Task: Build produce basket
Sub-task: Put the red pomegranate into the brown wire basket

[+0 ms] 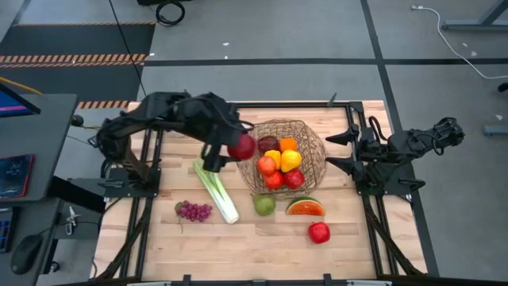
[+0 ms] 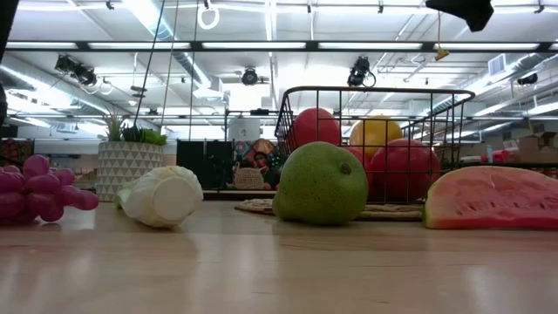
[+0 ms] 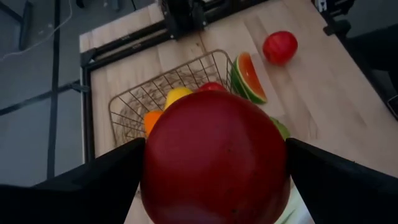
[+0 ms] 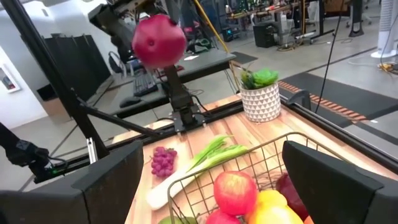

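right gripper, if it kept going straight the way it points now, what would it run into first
Most likely the red apple in the left gripper: the open right gripper points almost level, over the wire basket and its piled fruit. Nothing shows between them, though depth is hard to judge.

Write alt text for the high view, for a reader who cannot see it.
The left gripper holds a red apple beside the rim of the wire basket, already partly filled with fruit. A leek, grapes, pear, watermelon slice and second apple lie on the table; the right gripper waits, open.
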Robot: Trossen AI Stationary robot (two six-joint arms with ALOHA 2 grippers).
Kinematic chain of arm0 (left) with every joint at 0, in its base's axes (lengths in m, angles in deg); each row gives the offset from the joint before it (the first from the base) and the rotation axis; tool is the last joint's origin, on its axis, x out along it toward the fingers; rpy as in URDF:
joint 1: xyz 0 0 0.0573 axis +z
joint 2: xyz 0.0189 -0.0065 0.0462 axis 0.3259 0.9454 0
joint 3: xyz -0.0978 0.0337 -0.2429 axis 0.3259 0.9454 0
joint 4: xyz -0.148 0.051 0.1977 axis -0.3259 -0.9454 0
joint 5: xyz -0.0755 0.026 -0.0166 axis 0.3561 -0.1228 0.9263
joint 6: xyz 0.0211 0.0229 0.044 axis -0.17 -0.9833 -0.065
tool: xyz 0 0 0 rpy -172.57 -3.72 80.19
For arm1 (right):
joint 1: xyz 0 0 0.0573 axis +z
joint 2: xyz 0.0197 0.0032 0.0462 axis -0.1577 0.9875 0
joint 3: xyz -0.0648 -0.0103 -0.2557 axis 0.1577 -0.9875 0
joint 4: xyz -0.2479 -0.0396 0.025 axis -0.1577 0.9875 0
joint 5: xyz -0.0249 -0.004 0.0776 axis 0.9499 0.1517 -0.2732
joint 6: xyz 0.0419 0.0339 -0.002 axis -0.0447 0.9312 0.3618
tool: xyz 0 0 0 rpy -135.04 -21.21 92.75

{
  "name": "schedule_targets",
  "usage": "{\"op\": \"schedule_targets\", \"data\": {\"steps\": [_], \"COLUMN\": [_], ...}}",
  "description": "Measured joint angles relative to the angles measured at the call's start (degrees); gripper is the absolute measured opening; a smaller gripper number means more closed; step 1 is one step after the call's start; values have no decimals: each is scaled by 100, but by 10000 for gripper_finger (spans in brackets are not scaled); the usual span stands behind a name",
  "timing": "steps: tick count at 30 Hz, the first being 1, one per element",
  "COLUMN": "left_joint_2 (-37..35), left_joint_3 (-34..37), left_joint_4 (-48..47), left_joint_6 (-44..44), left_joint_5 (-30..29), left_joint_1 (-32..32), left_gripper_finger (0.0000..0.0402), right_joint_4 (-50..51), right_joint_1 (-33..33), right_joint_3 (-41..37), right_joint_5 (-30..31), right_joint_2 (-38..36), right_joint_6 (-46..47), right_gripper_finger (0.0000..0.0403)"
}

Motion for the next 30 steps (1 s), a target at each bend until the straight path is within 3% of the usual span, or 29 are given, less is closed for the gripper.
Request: {"op": "schedule_targets", "data": {"steps": [17,20,26,30], "left_joint_2": [-989,-1600,-3532,-4376], "left_joint_3": [161,1021,3970,5596], "left_joint_4": [-781,-502,1667,2727], "left_joint_6": [371,468,668,946], "left_joint_5": [-245,-396,-537,-601], "left_joint_1": [-7,-9,-7,-9], "left_gripper_finger": [383,383,383,383], "right_joint_4": [-238,-290,-395,-501], "right_joint_1": [-2,0,-2,-13], "right_joint_3": [0,0,0,2], "right_joint_5": [11,11,9,9], "right_joint_2": [301,331,406,428], "right_joint_6": [20,22,15,5], "right_gripper_finger": [387,387,387,387]}}
